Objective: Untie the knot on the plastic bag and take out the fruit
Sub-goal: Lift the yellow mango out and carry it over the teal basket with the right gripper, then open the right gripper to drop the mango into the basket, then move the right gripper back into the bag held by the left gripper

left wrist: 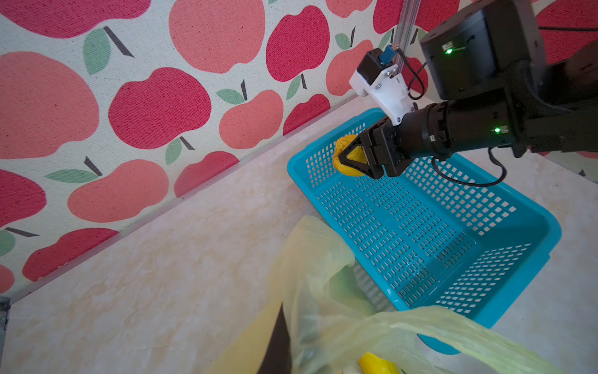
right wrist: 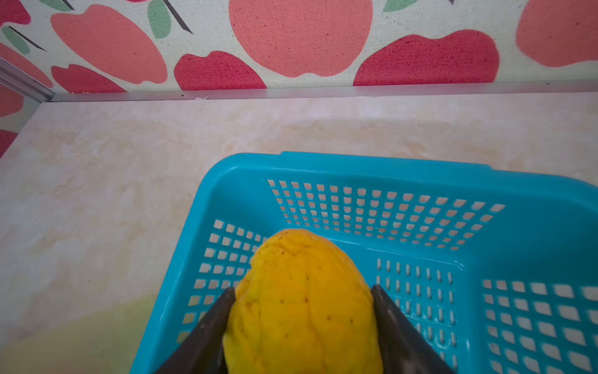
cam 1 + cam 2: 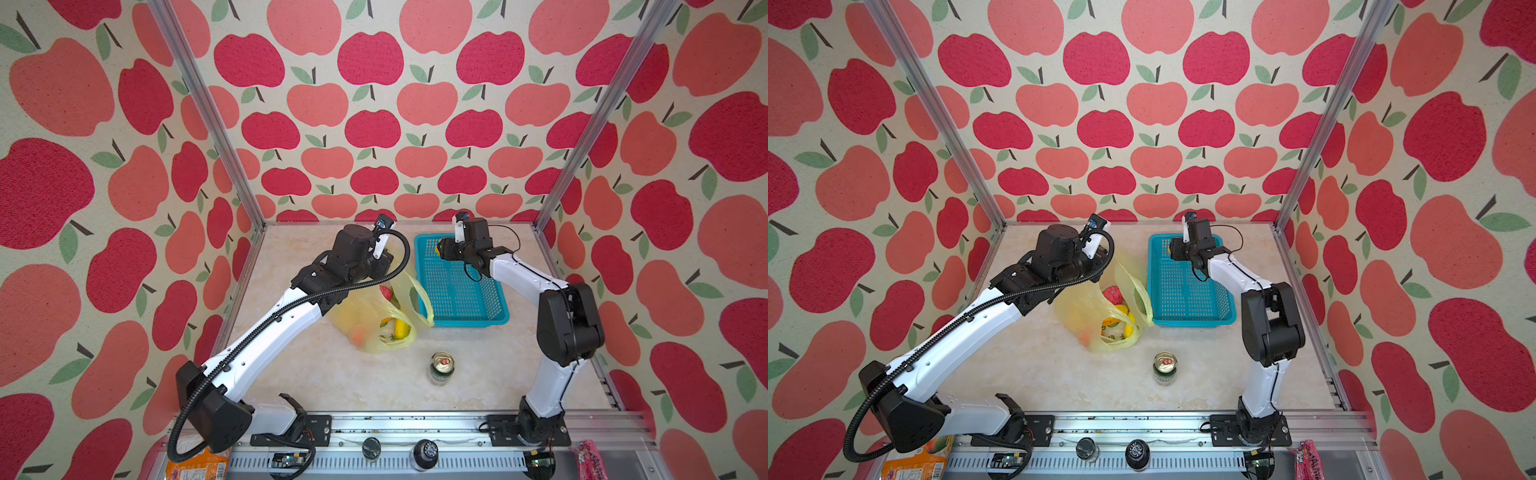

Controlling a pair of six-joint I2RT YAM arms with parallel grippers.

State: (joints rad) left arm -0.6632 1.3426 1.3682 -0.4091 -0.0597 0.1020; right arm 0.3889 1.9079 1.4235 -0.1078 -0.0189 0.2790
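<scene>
While the right pincer (image 2: pixel 302 289) is clamped on a bumpy yellow-orange fruit (image 2: pixel 301 311) over the upper left corner of the holey turquoise plastic basket (image 3: pixel 465 322), left pincer (image 1: pixel 277 336) pinched together on the thin pale-yellow see-through plastic bag (image 3: pixel 361 320), bag mid-frame, against the basket's left side, more fruit (image 3: pixel 401 327) inside.

The wallpaper (image 3: pixel 374 124) shows crimson and salmon apples with green leaves on cream. The tabletop (image 3: pixel 332 382) is cream, marbled beige; the basket (image 3: pixel 469 322) turquoise, perforated. The plastic bag (image 3: pixel 357 311) is translucent pale yellow (small green print), the fruit (image 2: pixel 304 307) yellow-orange with dark specks, the drink can (image 3: pixel 439 376) green.
</scene>
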